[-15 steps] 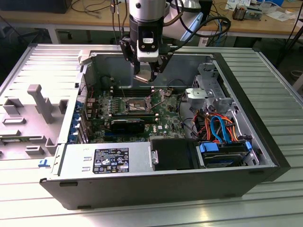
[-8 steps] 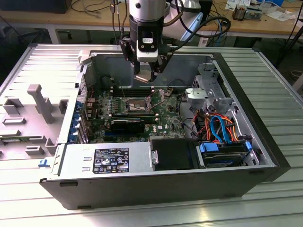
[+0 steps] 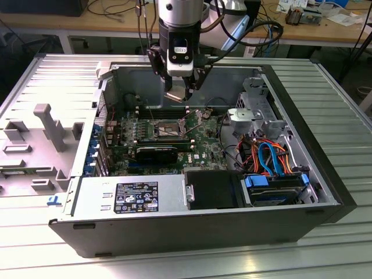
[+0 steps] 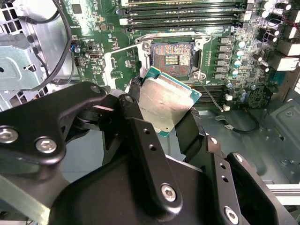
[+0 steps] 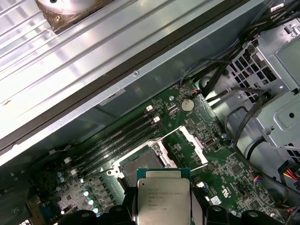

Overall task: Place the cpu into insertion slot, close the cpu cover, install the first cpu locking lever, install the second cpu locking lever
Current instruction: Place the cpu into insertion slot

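Black fingers (image 4: pixel 136 122) of my gripper (image 4: pixel 161 105) pinch the chip (image 4: pixel 171 98) by two sides, closed tight on it. I hold it up in the air over the green board (image 4: pixel 234 93), near the square slot (image 4: pixel 172 57) but not touching. Long black memory slots (image 4: pixel 183 14) sit just beside that slot. Coloured cables (image 3: pixel 264 154) lie well apart.
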Available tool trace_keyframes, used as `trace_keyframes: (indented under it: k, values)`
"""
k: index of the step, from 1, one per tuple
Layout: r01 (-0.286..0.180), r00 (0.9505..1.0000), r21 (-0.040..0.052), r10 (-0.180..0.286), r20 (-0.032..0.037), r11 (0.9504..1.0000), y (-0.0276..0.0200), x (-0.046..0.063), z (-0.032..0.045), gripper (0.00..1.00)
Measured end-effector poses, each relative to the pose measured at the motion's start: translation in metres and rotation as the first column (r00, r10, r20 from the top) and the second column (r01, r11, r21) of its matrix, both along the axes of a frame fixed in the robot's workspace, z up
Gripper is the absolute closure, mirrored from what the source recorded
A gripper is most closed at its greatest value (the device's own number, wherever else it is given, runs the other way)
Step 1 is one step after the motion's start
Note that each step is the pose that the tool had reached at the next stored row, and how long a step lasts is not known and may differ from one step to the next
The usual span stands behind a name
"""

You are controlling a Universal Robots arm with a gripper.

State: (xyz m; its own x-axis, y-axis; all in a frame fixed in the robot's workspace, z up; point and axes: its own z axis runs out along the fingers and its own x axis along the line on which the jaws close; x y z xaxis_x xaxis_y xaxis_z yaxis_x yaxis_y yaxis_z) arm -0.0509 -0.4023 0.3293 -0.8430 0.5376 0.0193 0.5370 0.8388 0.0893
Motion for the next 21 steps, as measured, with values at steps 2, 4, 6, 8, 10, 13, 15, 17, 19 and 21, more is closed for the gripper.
trace_keyframes:
  k: [2,4,6,8,10,13,15,17,19,21]
  values:
    - [0.004,1.0000,0.0000,-0.004,0.0000,1.0000,0.0000,0.0000,0.0000,0.45]
    - [0.008,1.0000,0.0000,-0.008,0.0000,1.0000,0.0000,0.0000,-0.0001,0.45]
    - [0.010,0.9999,0.0000,-0.010,0.0000,0.9999,0.0000,0.0000,-0.0001,0.45]
    - [0.013,0.9999,0.0000,-0.013,-0.0001,0.9999,0.0000,0.0000,-0.0002,0.45]
    - [0.018,0.9998,0.0000,-0.018,0.0000,0.9998,0.0000,0.0000,-0.0002,0.45]
    - [0.025,0.9997,0.0000,-0.025,0.0000,0.9997,0.0000,0.0000,-0.0003,0.45]
    - [0.028,0.9996,0.0000,-0.028,0.0000,0.9996,0.0000,0.0000,-0.0004,0.45]
    - [0.031,0.9995,0.0000,-0.031,0.0000,0.9995,0.0000,0.0000,-0.0004,0.45]
    - [0.034,0.9994,0.0000,-0.034,0.0000,0.9994,0.0000,0.0000,-0.0005,0.45]
    - [0.038,0.9993,0.0000,-0.038,0.0000,0.9993,0.0000,0.0000,-0.0005,0.45]
